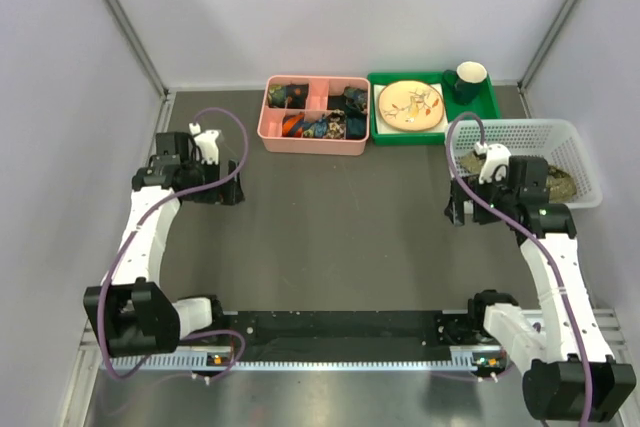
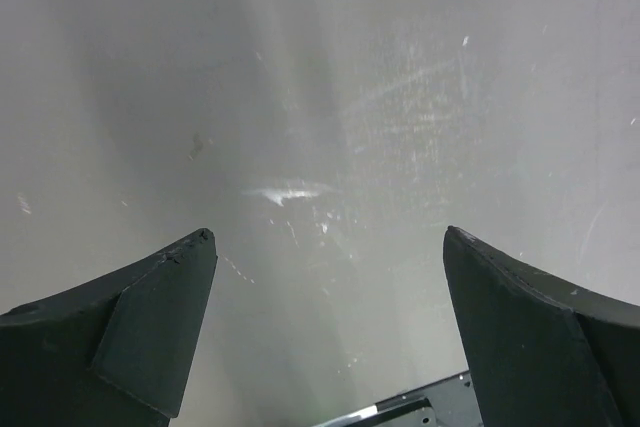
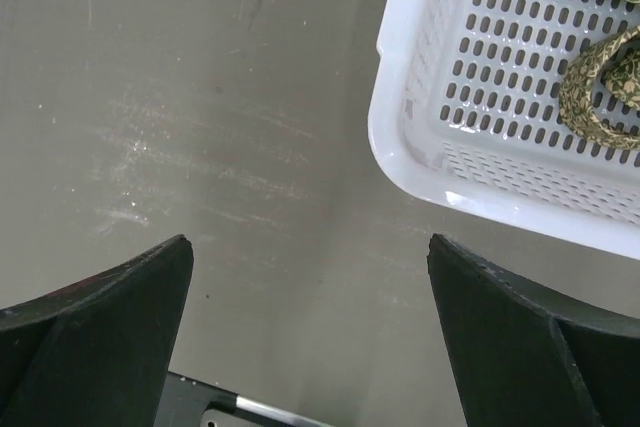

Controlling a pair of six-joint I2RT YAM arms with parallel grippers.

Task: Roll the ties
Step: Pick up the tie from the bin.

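The olive-tan patterned tie (image 1: 556,183) lies bunched in the white mesh basket (image 1: 568,139) at the right of the table. In the right wrist view, the tie (image 3: 596,95) shows through the basket's corner (image 3: 440,147) at the upper right. My right gripper (image 3: 308,241) is open and empty above bare table just left of the basket; it also shows in the top view (image 1: 458,209). My left gripper (image 2: 328,232) is open and empty over bare table at the far left, seen from above in the top view (image 1: 230,193).
A pink compartment tray (image 1: 268,127) of small items sits at the back centre. Beside it a green tray (image 1: 490,107) holds a plate (image 1: 410,105) and a dark green mug (image 1: 468,80). A black rail (image 1: 340,325) runs along the near edge. Enclosure walls stand on both sides.
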